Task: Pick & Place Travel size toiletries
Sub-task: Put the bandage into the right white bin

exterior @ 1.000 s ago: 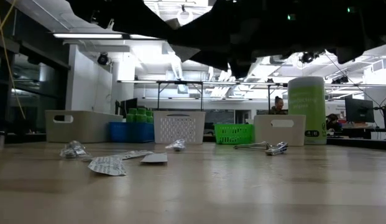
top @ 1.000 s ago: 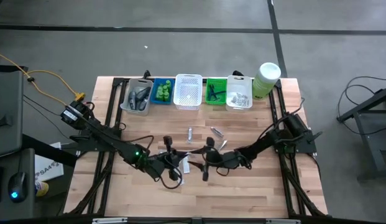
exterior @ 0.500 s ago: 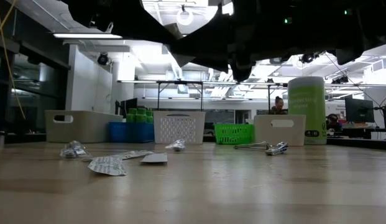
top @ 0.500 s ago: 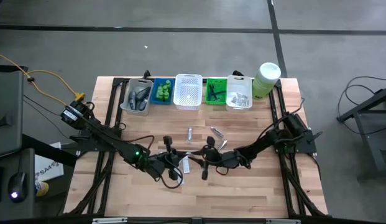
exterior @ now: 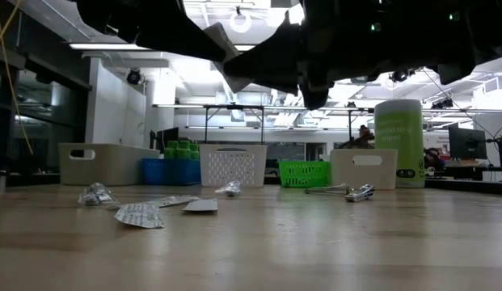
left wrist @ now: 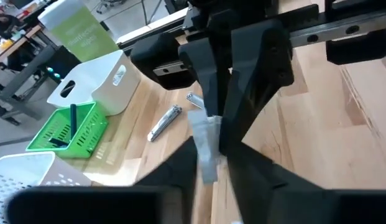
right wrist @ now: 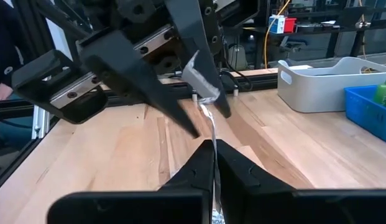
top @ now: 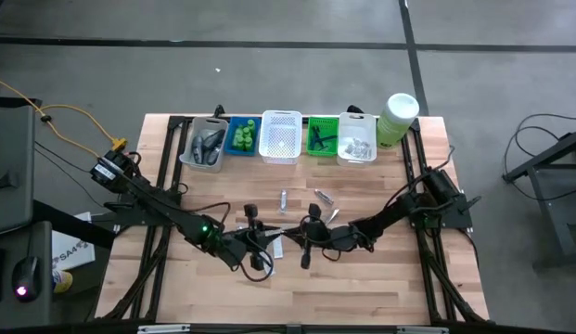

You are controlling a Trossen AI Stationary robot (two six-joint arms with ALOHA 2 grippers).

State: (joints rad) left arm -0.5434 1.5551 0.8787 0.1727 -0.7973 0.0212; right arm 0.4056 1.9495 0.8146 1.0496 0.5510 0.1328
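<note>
From above, both arms meet mid-table [top: 380, 288], the left end effector [top: 266, 250] and right end effector [top: 301, 249] facing each other over a white sachet [top: 278, 247]. Low view: loose sachets [exterior: 139, 214] lie on the wood, flat and crinkly. Left wrist: the sachet [left wrist: 207, 146] hangs limp, featherlight and floppy, so I'd pinch an edge. Here the left fingers look slightly parted, though I cannot tell for sure. Right wrist: the right fingers are clamped tight on the sachet's [right wrist: 209, 124] thin edge.
</note>
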